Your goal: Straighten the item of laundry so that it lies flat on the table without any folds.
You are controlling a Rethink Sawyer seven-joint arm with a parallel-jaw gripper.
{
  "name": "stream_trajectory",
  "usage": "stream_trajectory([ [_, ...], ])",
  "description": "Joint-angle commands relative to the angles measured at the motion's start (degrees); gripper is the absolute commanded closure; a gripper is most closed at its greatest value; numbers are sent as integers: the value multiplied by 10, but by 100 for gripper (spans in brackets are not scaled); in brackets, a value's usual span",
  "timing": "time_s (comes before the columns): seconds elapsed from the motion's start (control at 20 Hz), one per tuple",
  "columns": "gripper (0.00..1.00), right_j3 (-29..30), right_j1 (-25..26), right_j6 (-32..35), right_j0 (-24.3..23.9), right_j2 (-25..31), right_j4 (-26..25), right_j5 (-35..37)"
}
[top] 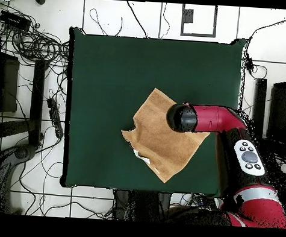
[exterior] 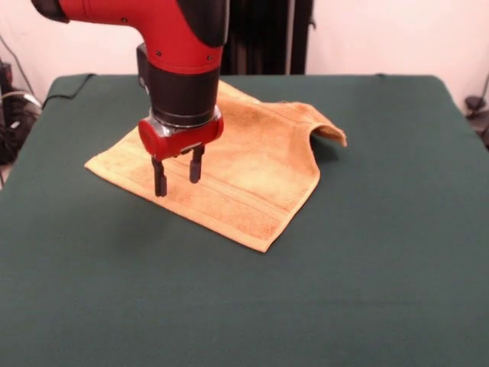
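The orange-tan towel (exterior: 244, 168) lies spread on the dark green table (exterior: 367, 267), a little toward the far side. Its right corner (exterior: 330, 134) is lifted and curled over, casting a shadow. The other corners lie flat. My gripper (exterior: 177, 177) is open and empty, pointing down over the towel's left part, with its fingertips just above or at the cloth. In the overhead view the towel (top: 159, 139) lies as a diamond near the table's (top: 105, 79) lower right, with a fold and a white tag (top: 144, 160) at its lower left edge. The arm (top: 183, 118) hides the gripper there.
Wide green cloth lies around the towel on the near side and at both sides. Cables (top: 35, 44) and black gear (top: 6, 82) lie on the floor beyond the table's edges. A dark stand (exterior: 263, 34) rises behind the robot.
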Motion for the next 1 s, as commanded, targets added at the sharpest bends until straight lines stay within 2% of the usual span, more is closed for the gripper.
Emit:
stream_trajectory([
  [0.05, 0, 62, 24, 134, 27, -8, 14, -56],
  [0.1, 0, 48, 70, 178, 20, -19, 34, -77],
  [0.4, 0, 17, 135, 195, 37, -58, 38, -118],
  [0.75, 0, -3, 191, 177, 40, -84, 61, -177],
  [1.0, 0, -5, 200, 169, 47, -94, 77, -195],
])
